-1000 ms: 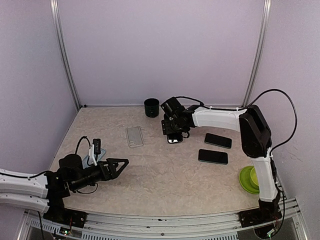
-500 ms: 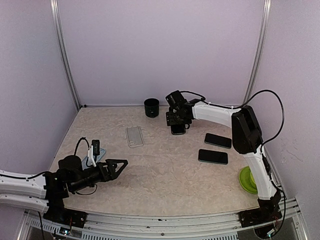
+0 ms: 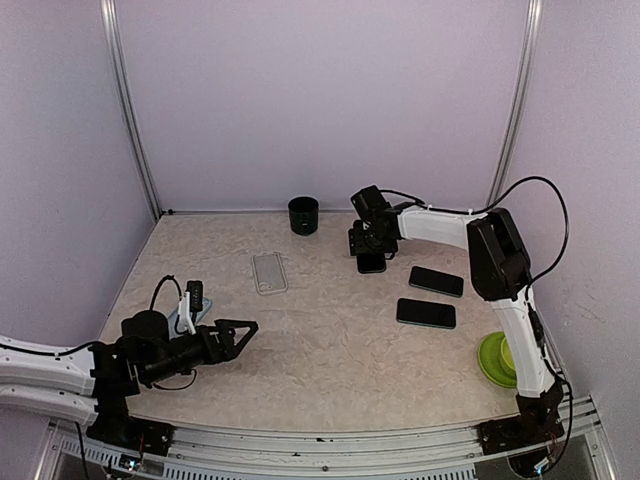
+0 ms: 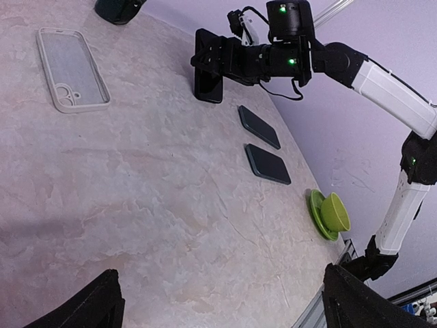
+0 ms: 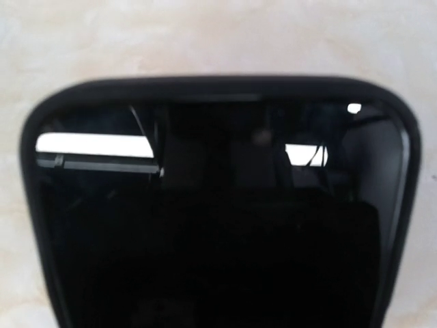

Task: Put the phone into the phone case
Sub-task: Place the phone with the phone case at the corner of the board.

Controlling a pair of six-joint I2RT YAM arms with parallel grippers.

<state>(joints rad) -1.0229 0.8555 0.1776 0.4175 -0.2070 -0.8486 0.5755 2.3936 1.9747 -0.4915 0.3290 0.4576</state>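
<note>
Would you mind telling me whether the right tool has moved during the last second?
Yes. In the top view the right tool, gripping a phone, has shifted right, away from the black cup and the phone case.

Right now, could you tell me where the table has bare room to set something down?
The table is barest in its middle, between the phone case, the two spare phones and the near edge. Crowded: the right side, around those phones and the green cup.
</note>
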